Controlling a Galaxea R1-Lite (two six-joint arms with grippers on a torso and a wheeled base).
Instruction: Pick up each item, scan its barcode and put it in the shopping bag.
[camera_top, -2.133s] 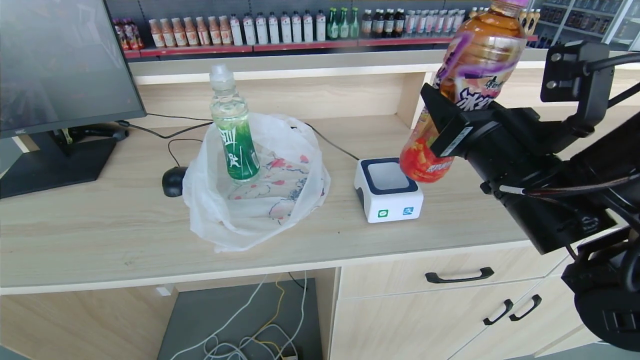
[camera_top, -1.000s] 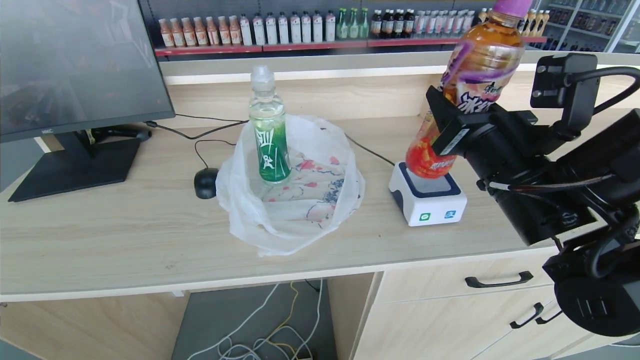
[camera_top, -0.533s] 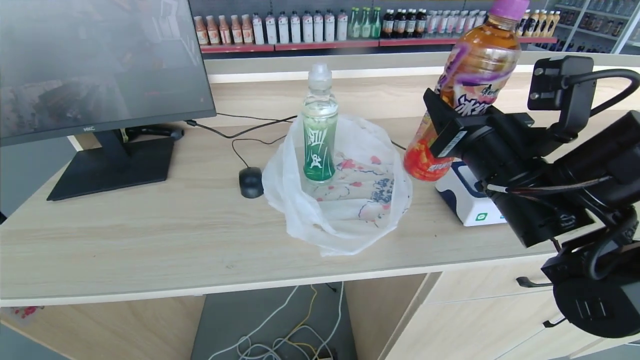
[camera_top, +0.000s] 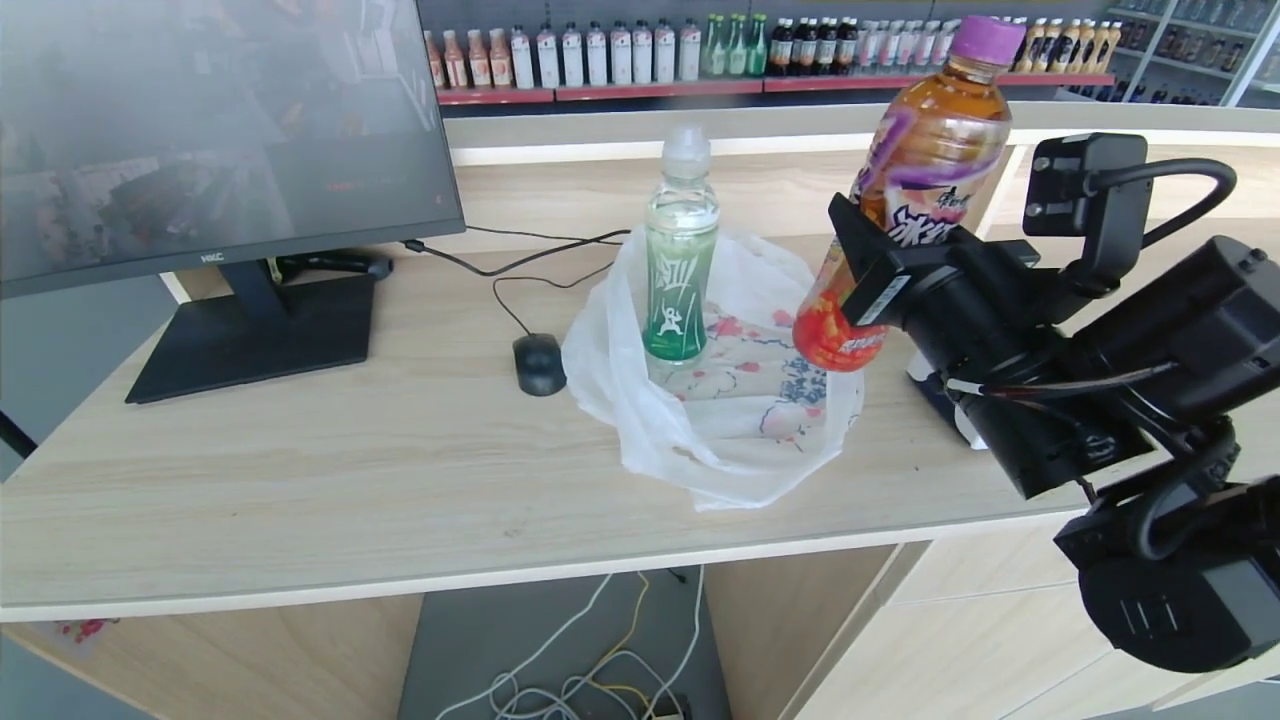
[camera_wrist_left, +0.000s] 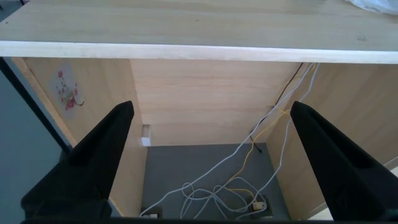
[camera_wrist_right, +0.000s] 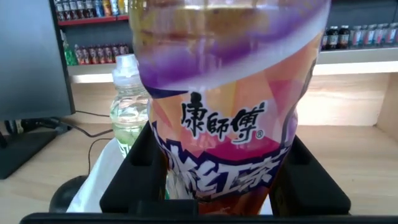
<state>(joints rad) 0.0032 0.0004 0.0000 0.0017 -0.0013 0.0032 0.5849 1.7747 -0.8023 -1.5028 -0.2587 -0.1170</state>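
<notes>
An orange tea bottle (camera_top: 925, 165) with a purple cap hangs tilted above the right rim of the white shopping bag (camera_top: 640, 410). My right gripper (camera_top: 880, 275) is shut on its labelled middle; in the right wrist view the bottle (camera_wrist_right: 230, 106) sits between the black fingers (camera_wrist_right: 134, 177). A clear bottle with a green label (camera_top: 680, 265) stands upright inside the bag, and appears behind the held bottle as the green bottle (camera_wrist_right: 129, 112). The white scanner (camera_top: 928, 385) is mostly hidden behind the right arm. My left gripper (camera_wrist_left: 211, 168) hangs open below the counter's front edge.
A monitor (camera_top: 200, 130) on a black stand fills the counter's left, with a black mouse (camera_top: 538, 362) and its cable beside the bag. The wooden counter (camera_top: 300, 470) has bare room in front. Loose cables (camera_wrist_left: 230, 186) lie on the floor under it. Shelves of bottles stand behind.
The head camera has shifted, moving the whole scene rightward. My right gripper carried the tea bottle from above the scanner leftward to the bag's right rim.
</notes>
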